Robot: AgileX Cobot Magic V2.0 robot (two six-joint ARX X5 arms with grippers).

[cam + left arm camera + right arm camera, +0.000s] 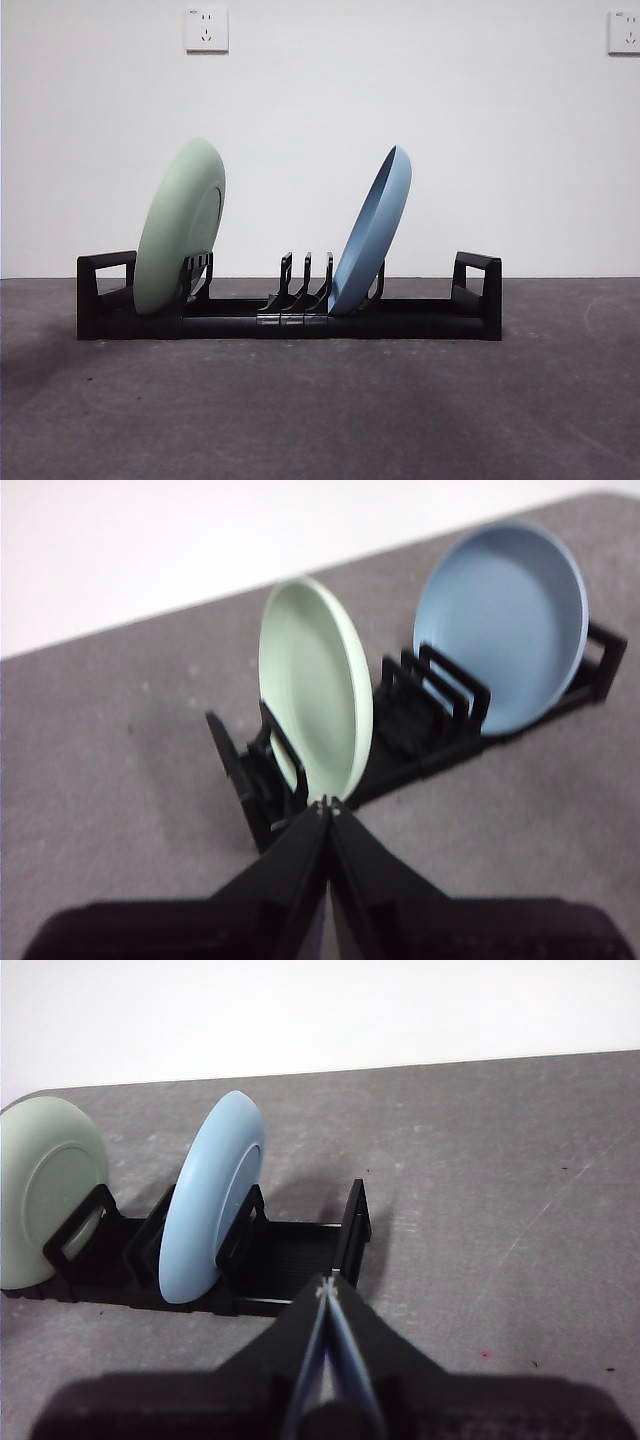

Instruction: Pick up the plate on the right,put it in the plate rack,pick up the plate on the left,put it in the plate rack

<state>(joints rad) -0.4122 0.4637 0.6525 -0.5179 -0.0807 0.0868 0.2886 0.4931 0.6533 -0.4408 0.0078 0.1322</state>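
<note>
Standing in the plate rack [290,322], the green plate [180,228] leans in the prongs near the left handle and the blue plate [372,232] in prongs right of centre, so both placements look done. What remains, I judge, is keeping clear: any retreat should lift away without brushing a rim. The left gripper [329,802] has its jaws pressed together, empty, near the green plate's edge, though blur hides the gap. The right gripper [324,1287] is likewise closed and empty.
</note>
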